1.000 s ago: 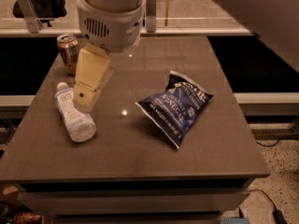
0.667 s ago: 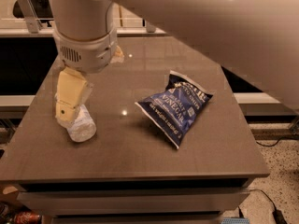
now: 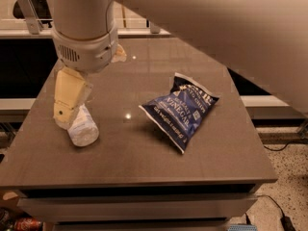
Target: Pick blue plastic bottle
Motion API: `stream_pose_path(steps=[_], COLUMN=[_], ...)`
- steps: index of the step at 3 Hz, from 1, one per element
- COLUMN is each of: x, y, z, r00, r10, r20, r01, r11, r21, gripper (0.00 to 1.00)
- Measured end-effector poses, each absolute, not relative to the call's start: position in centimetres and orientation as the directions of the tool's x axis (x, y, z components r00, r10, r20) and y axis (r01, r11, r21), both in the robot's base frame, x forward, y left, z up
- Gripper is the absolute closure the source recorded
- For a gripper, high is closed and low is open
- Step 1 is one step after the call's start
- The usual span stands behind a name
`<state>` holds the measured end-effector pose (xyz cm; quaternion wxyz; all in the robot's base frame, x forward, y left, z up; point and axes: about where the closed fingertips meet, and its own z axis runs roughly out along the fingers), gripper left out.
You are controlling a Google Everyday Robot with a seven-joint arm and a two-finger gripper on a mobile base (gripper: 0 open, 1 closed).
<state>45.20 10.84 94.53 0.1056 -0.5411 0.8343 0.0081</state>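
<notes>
Swinging left and dropping lower over the last second, the pincer [image 3: 66, 118] has come from above the middle of the blue plastic bottle [image 3: 84, 131] to hang closer above it. Its cream-coloured body now covers most of the bottle's length. Only the rounded end nearest us, with its pale label, shows from under the pincer's tip. The pincer is wide apart, not clamped on the bottle.

The bottle lies on its side at the near left of the table [image 3: 144, 167], roughly where it lay a second ago, so we judge it has not been lifted. The descent is not finished yet. What remains of the task is to come down further, close on the bottle and raise it. Round and lying flat, it could roll away towards us if the squeeze lands off-centre.

Further right, well apart from the bottle, the dark blue chip bag [image 3: 180, 110] rests in the middle of the table just as before, clear of the arm's path.
</notes>
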Motion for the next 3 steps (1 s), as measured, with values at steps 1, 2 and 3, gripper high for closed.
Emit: stream_pose_path(steps=[1, 2, 3], x=[45.8, 46.2, 46.5], y=[12.5, 14.5, 16.6], z=[94.0, 93.0, 91.2], r00=[-0.403, -0.421, -0.459], r10=[-0.894, -0.884, -0.862], r20=[-0.194, -0.203, -0.215], r01=[-0.899, -0.891, -0.876], r11=[0.427, 0.446, 0.480], r21=[-0.101, -0.091, -0.053], gripper=[0.00, 0.00, 0.00])
